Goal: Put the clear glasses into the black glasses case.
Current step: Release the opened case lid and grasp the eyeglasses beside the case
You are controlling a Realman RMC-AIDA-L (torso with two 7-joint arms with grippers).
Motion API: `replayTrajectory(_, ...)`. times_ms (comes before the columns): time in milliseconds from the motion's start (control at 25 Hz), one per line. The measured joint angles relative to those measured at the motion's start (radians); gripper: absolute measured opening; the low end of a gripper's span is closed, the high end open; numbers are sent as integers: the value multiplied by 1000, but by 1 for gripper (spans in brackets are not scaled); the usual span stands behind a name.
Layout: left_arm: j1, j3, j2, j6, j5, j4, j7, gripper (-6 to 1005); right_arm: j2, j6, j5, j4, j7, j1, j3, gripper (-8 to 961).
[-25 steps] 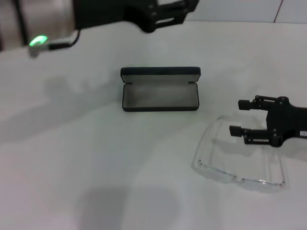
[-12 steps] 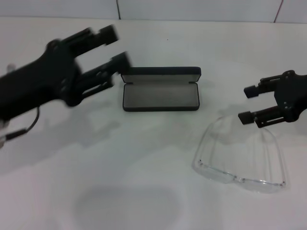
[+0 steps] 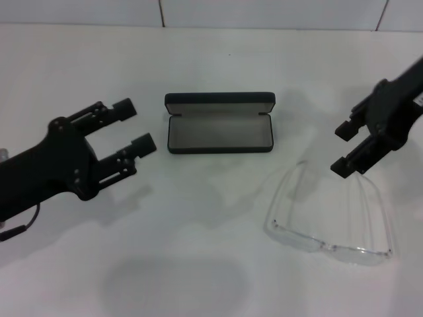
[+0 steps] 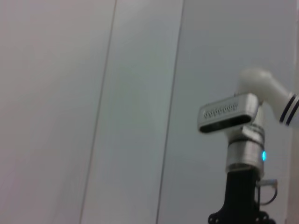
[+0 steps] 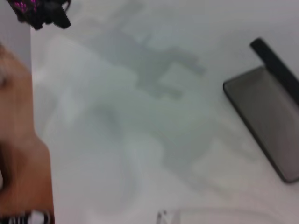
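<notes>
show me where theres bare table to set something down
Bare table lies behind the open black glasses case, and in front, between the case and the near edge. Crowded: the left gripper, open, beside the case, and the right gripper, open, above the clear glasses.

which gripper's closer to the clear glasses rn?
Right. The right gripper hovers just above the clear glasses; the left gripper is across the table, left of the black glasses case.

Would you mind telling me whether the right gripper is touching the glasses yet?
Apart. In the head view the right gripper, open, sits beyond the glasses, with its lower finger raised above the end of the nearest clear arm.
</notes>
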Motion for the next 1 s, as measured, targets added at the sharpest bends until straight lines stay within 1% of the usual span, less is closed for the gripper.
replayTrajectory(40, 2, -9, 0, -1, 4, -5, 3, 665, 7, -15, -28, 1, 12, 28, -12, 750)
replayTrajectory(120, 2, -32, -3, -2, 20, -14, 6, 665, 26, -59, -100, 7, 50, 103, -71, 750)
replayTrajectory(160, 1, -39, -6, -2, 28, -16, 6, 665, 26, -59, -100, 7, 50, 103, -71, 750)
replayTrajectory(200, -1, -42, -7, -2, 32, -17, 6, 665, 39, -87, -138, 12, 75, 141, -128, 750)
replayTrajectory(240, -2, -42, -8, -2, 34, -18, 7, 665, 44, -94, -149, 14, 87, 153, -164, 750)
replayTrajectory(280, -4, -43, -10, -2, 35, -18, 8, 665, 50, -97, -161, 21, 112, 165, -234, 750)
replayTrajectory(400, -7, -43, -13, -3, 38, -19, 10, 664, 54, -61, -161, 40, 162, 166, -355, 750)
replayTrajectory(560, -8, -43, -14, -10, 51, -19, 11, 664, 57, 8, -144, 81, 195, 159, -462, 751)
replayTrajectory(640, -8, -43, -14, -16, 62, -20, 11, 664, 57, 39, -124, 95, 213, 150, -504, 751)
replayTrajectory(840, -20, -44, -13, -44, 118, -18, 11, 663, 57, 89, -32, 95, 240, 129, -567, 751)
replayTrajectory(1000, -30, -46, -1, -64, 185, -14, 5, 663, 57, 125, -17, 90, 268, 122, -637, 751)
